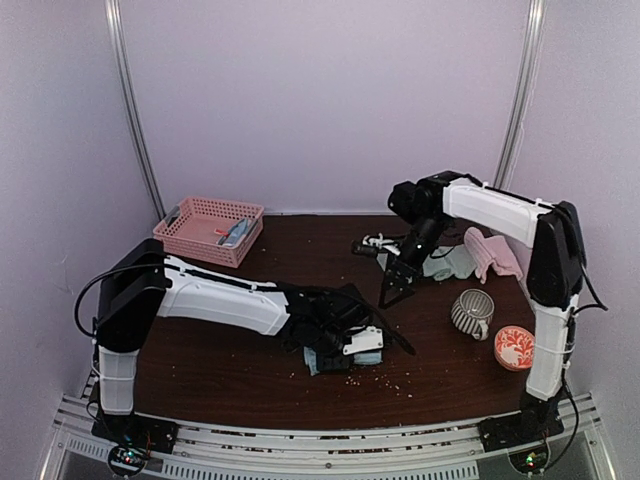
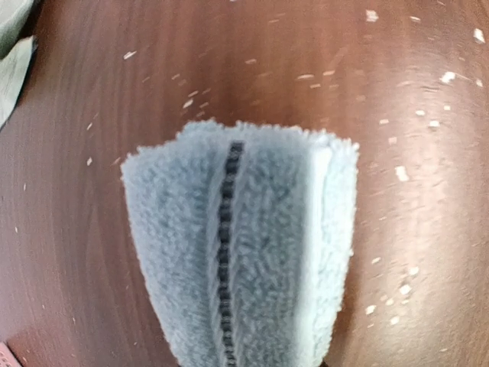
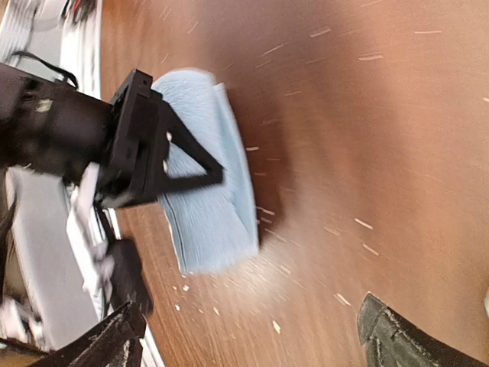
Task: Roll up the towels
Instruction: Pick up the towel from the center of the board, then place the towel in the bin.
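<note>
Three small soft towels are seen on one dark brown wooden table (image 1: 220, 370). One light blue fluffy towel (image 2: 244, 245), folded, lies near the centre and is clamped in the left claw (image 1: 352, 338). One pale green towel (image 1: 450, 264) and one pink towel (image 1: 492, 254) are found touching at the far right. The right claw (image 1: 398, 298) is spread wide just beyond the blue towel, holding nothing. One pink plastic basket (image 1: 190, 235) is set far left. One striped mug (image 1: 472, 312) and one red patterned bowl (image 1: 514, 346) are placed near right.

no readable text, labels or numbers anywhere
</note>
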{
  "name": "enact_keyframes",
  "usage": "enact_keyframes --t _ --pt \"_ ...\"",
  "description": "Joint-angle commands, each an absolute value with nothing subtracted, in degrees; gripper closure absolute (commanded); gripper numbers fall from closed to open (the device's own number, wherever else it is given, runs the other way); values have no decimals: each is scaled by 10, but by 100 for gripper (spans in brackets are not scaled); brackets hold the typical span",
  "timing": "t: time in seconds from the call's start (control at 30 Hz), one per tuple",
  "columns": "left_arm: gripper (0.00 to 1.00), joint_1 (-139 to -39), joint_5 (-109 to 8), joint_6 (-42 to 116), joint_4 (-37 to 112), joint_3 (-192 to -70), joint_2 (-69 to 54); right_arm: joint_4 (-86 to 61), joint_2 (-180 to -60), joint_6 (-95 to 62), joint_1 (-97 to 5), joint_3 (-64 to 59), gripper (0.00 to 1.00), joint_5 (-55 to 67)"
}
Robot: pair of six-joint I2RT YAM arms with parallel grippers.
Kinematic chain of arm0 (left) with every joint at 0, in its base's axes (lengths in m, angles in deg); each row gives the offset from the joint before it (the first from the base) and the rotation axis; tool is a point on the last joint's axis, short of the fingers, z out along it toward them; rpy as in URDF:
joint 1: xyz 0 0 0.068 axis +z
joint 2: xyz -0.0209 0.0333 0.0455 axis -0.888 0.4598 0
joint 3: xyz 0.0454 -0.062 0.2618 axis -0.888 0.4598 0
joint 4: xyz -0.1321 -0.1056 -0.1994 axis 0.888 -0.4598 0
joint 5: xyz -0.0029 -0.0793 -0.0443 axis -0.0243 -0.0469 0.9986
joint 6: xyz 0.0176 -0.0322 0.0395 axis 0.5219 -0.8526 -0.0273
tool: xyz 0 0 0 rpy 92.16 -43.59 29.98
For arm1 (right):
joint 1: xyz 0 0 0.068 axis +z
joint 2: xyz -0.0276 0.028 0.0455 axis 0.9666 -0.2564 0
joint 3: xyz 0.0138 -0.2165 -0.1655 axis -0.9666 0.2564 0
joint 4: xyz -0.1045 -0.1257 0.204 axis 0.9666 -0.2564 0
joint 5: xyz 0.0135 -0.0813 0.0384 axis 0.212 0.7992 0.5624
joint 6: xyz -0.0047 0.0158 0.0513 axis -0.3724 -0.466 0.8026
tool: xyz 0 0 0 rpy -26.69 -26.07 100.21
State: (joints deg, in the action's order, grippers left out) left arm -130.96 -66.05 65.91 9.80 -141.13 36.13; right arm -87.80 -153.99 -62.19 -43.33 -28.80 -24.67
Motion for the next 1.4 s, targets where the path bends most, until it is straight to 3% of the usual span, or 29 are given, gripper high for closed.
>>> enact_keyframes --t 0.0,0.3,0.87,1.2,1.37 --pt "100 -1277 -627 621 94 -1408 325 -785 -1441 -550 -481 -226 0 -225" --pt "100 -1226 -636 619 83 -1416 295 -635 -1324 -529 -535 -42 0 -225" --pt "100 -1194 -634 603 80 -1467 280 -630 -1334 -521 -553 -55 0 -238" --pt "100 -1117 -649 562 64 -1532 225 -374 -1199 -405 -655 63 0 -72" --pt "100 -1065 -703 533 56 -1559 215 -292 -1155 -380 -666 143 0 -71"
